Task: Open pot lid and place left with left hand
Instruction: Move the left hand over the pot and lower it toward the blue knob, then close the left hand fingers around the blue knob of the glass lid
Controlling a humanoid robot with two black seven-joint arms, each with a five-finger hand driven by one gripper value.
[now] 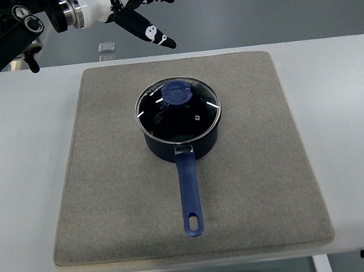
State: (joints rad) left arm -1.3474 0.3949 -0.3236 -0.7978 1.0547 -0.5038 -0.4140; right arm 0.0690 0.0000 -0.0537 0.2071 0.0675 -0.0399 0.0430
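A dark blue pot [183, 141] stands in the middle of a grey mat [108, 185], its long blue handle [189, 195] pointing toward me. A glass lid [177, 110] with a blue knob [178, 92] sits on the pot. My left hand [153, 7] hovers at the top of the view, beyond the table's far edge, up and left of the lid. Its white and black fingers [149, 32] are spread and hold nothing. The left arm comes in from the upper left corner.
The mat lies on a white table [17, 143]. A small clear object [107, 47] lies on the floor past the far edge. Bare mat lies left of the pot.
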